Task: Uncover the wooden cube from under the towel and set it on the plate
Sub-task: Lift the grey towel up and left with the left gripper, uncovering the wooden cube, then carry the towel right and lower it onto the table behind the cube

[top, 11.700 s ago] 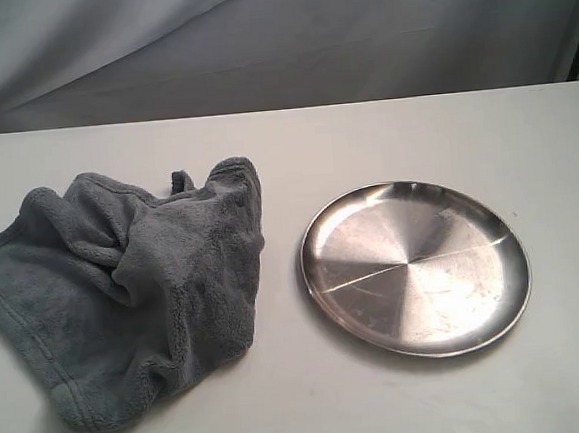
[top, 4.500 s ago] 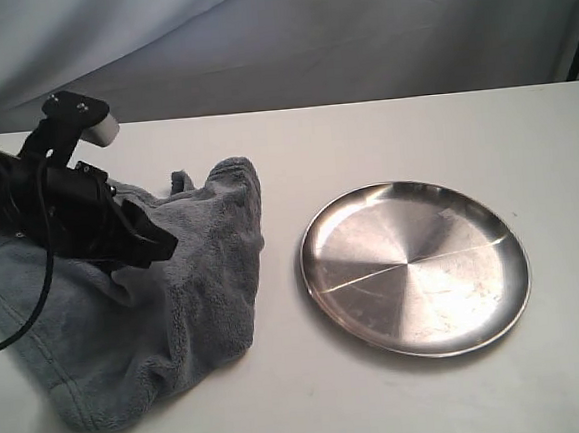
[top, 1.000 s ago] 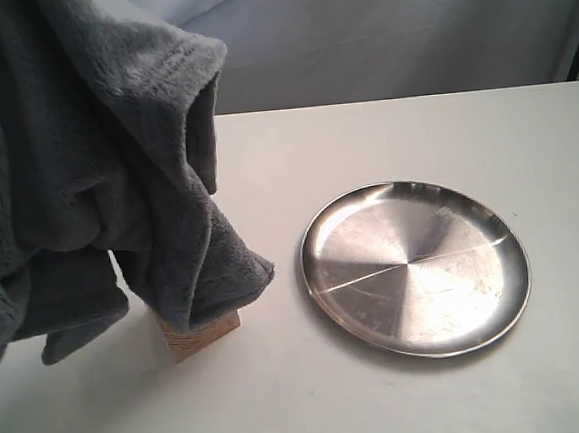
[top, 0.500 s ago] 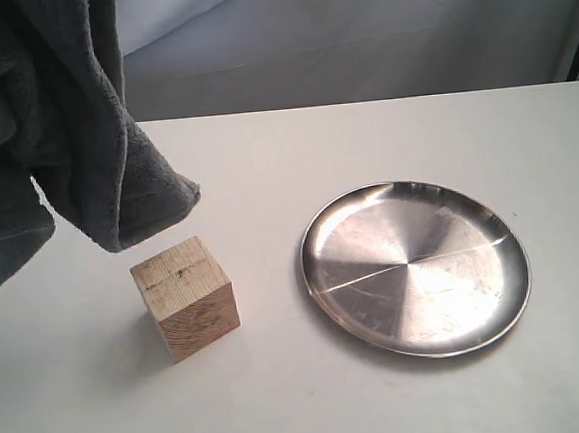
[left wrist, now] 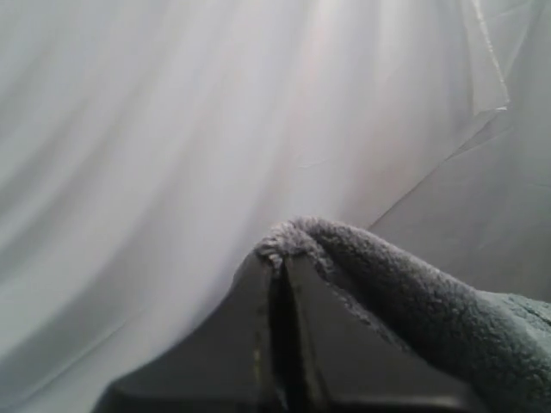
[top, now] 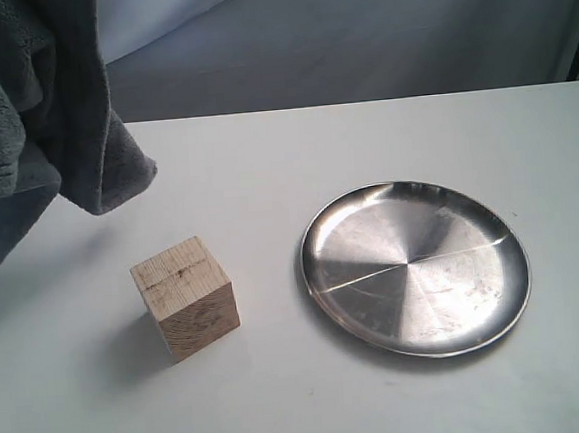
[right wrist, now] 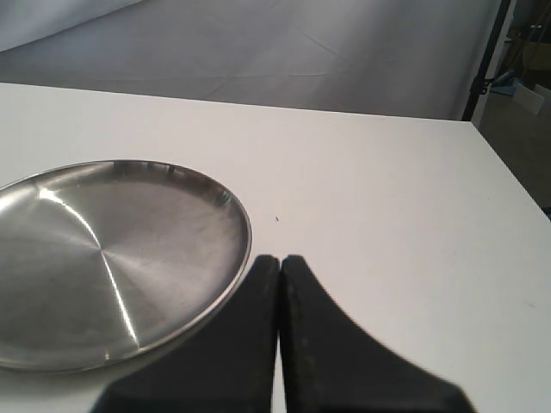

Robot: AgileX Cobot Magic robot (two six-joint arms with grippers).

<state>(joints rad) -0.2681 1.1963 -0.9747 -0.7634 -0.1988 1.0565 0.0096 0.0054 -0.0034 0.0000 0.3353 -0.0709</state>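
Both we see closed: the left end effector (left wrist: 277,258) pinches the towel (left wrist: 413,301), the right end effector (right wrist: 280,262) grips nothing.

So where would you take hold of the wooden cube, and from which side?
I'd come from above and close the jaws on two opposite upright faces of the wooden cube, turned to match its skew. It stands flat, free all round, apart from the plate.

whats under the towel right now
Only bare table shows under it: the towel hangs lifted, pinched in the left gripper. The wooden cube stands uncovered beside the plate. The hanging folds hide the table strip behind them.
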